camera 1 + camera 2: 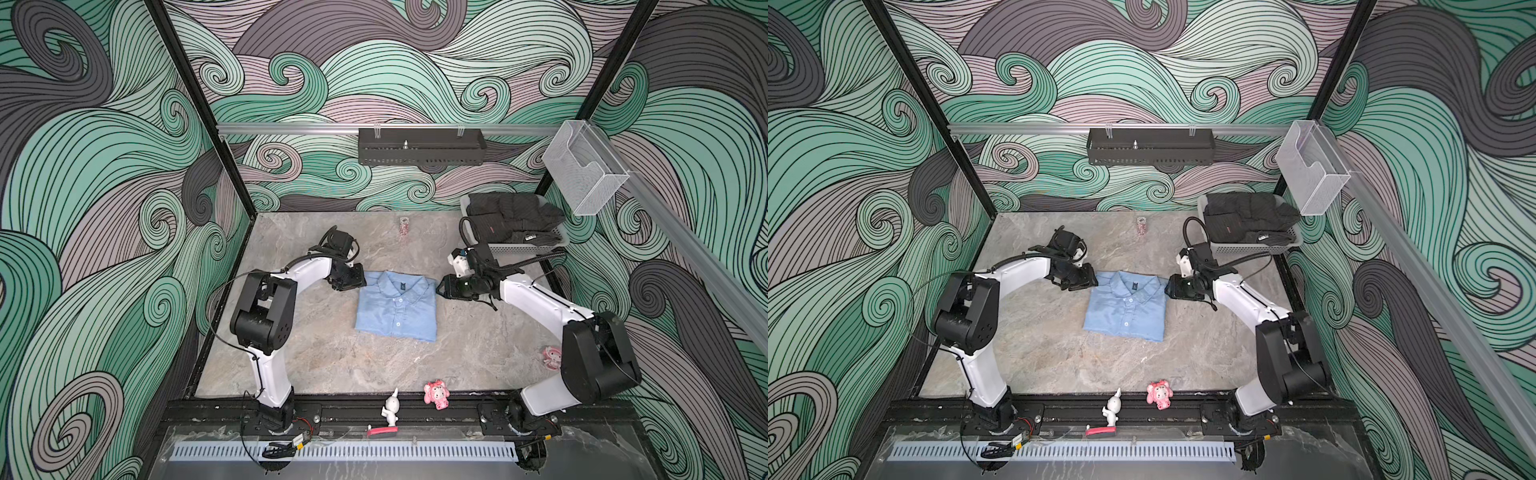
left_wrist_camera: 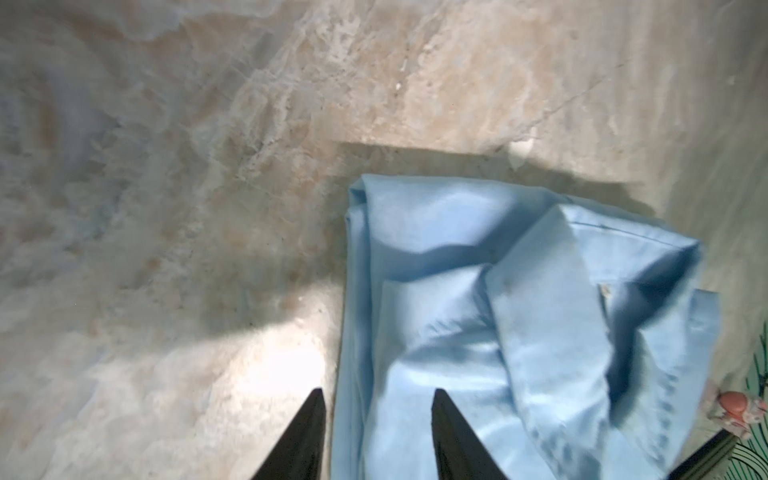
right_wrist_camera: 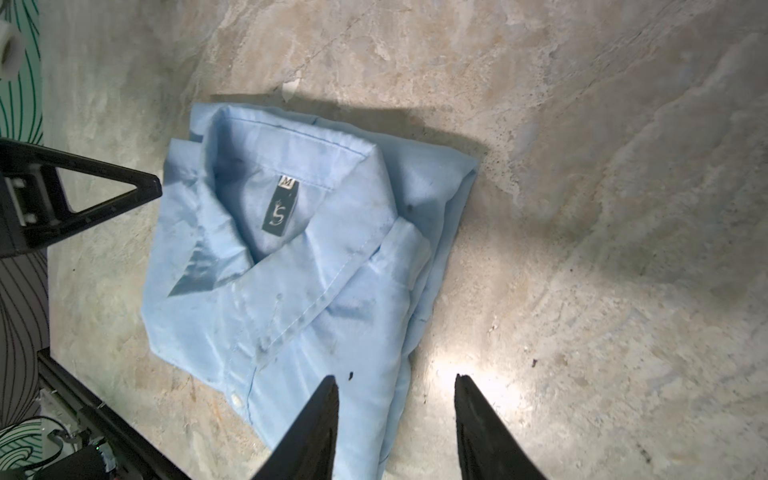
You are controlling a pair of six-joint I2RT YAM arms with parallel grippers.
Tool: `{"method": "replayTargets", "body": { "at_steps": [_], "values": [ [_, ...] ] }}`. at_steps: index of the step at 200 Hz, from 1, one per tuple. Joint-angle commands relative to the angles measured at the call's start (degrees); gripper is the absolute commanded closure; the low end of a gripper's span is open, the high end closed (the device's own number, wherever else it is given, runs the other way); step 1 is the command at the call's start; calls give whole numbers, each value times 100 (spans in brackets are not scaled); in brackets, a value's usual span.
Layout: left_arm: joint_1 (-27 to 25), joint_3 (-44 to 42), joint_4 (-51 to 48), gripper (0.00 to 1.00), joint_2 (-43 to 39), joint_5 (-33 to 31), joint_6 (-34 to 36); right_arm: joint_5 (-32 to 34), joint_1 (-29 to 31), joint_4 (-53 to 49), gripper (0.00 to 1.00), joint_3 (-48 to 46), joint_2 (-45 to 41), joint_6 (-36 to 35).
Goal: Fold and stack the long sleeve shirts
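One long sleeve shirt [image 1: 397, 307] [image 1: 1126, 305], light blue, lies folded into a neat rectangle at the middle of the stone table, collar toward the back wall, dark neck label [image 3: 280, 208] showing. My left gripper [image 1: 356, 283] [image 1: 1090, 281] is at its back left corner, open, jaws astride the shirt's edge [image 2: 376, 392] without pinching it. At the back right corner my right gripper [image 1: 439, 286] [image 1: 1169, 286] is likewise open [image 3: 395, 377], one finger over cloth, one over bare table. The shirt [image 2: 498, 291] [image 3: 291, 270] rests flat and free.
A grey basket [image 1: 524, 248] with dark folded garments stands at the back right. A pink pig toy [image 1: 436, 394] and a white figurine [image 1: 390, 408] sit on the front rail. A pink sticker [image 1: 552, 357] lies by the right arm; a small object [image 1: 404, 227] near the back wall.
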Motion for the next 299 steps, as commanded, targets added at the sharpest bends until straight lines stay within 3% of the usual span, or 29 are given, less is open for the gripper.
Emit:
{"method": "replayTargets", "body": {
  "at_steps": [1,22,60,103,139,192,229,259,299],
  "values": [
    [-548,64,-478,51,-849,-410,54,61,20,-306,53,-174,-365,23],
    [-1403,87,-882,42,-830,-1242,-382,212,2,-351,53,-253,-628,34],
    [-2434,469,-884,37,177,-1680,-1066,297,-27,-316,52,-348,-881,39],
    [-2632,926,-1119,31,1382,-2330,-1321,258,-98,-389,52,-358,-1091,-62],
    [-2126,992,-1772,33,1740,-2806,-758,210,-123,-380,52,-358,-1117,-114],
    [-506,818,-2121,37,1175,-2841,462,189,-132,72,52,-517,-1267,-92],
    [429,1621,-2339,38,1770,-2778,1061,81,-132,98,52,-443,-1175,-37],
    [848,2640,-2761,39,2536,-3546,1566,51,-132,150,53,-453,-1246,25],
    [1525,3569,-2734,39,3054,-3650,2056,-2,-130,186,53,-357,-1169,34]
  ]
}}
